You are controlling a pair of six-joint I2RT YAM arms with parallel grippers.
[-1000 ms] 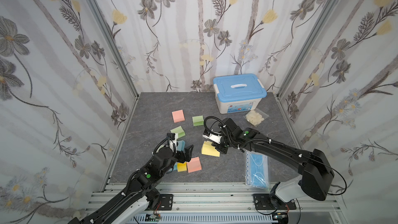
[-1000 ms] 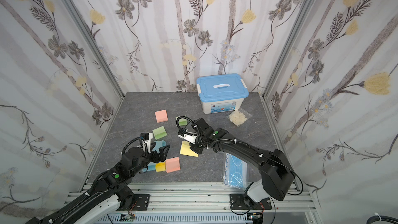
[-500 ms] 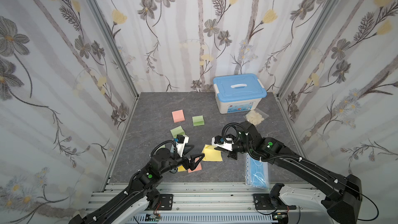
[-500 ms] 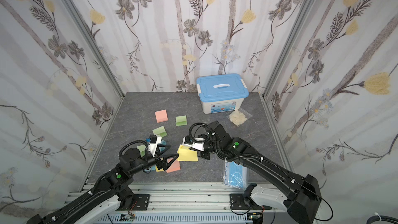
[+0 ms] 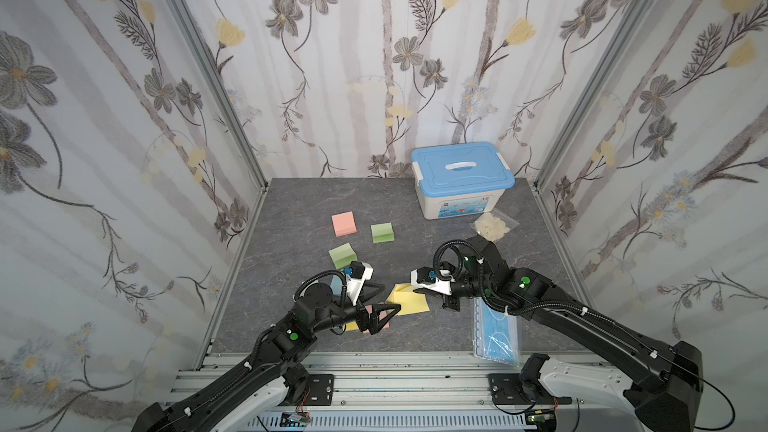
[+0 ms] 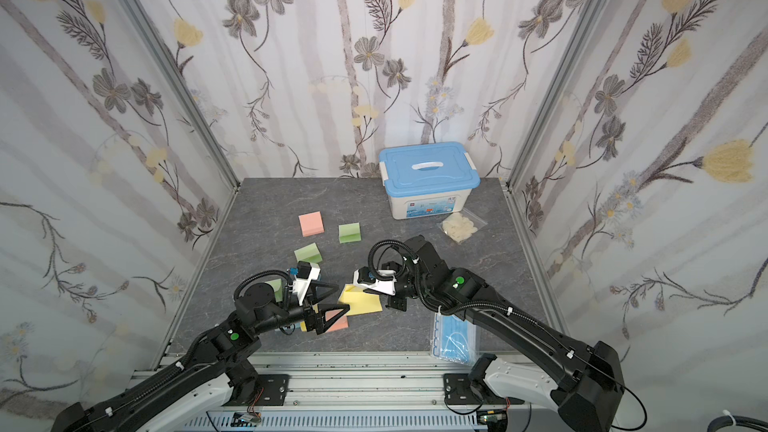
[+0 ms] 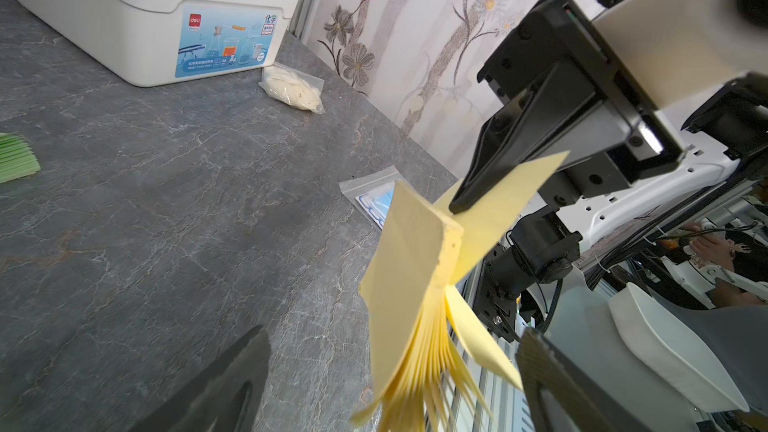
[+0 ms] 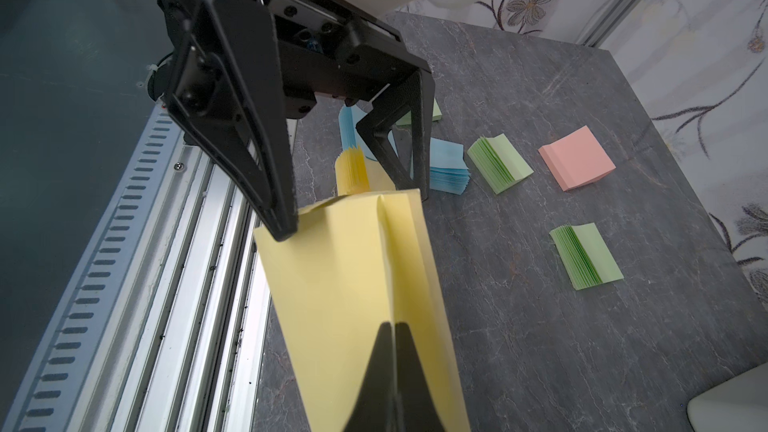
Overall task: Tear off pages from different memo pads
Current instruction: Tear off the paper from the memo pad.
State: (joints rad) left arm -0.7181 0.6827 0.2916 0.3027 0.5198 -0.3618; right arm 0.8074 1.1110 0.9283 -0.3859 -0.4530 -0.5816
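Observation:
My right gripper [image 8: 392, 328] is shut on one yellow page [image 7: 511, 197], and the yellow memo pad [image 7: 407, 263] hangs from that sheet above the table, its pages fanned out. My left gripper [image 7: 388, 384] is open, one finger on each side of the pad's lower end, not pressing it. In both top views the pad [image 5: 409, 304] [image 6: 361, 303] sits between the left gripper [image 5: 384, 312] and the right gripper [image 5: 420, 292]. Other memo pads lie on the table: pink [image 5: 344, 224], three green [image 5: 382, 232] [image 5: 343, 254], blue [image 8: 446, 164], yellow [image 8: 353, 168].
A blue-lidded white box [image 5: 461, 174] stands at the back right with a small clear bag [image 5: 492, 224] in front of it. A bag of blue face masks [image 5: 496, 334] lies at the front right. The aluminium rail [image 8: 174, 284] runs along the table's front edge.
The right gripper has pulled back towards the front right, lifting the yellow pad by its page. The left gripper has swung right and now straddles the hanging pad.

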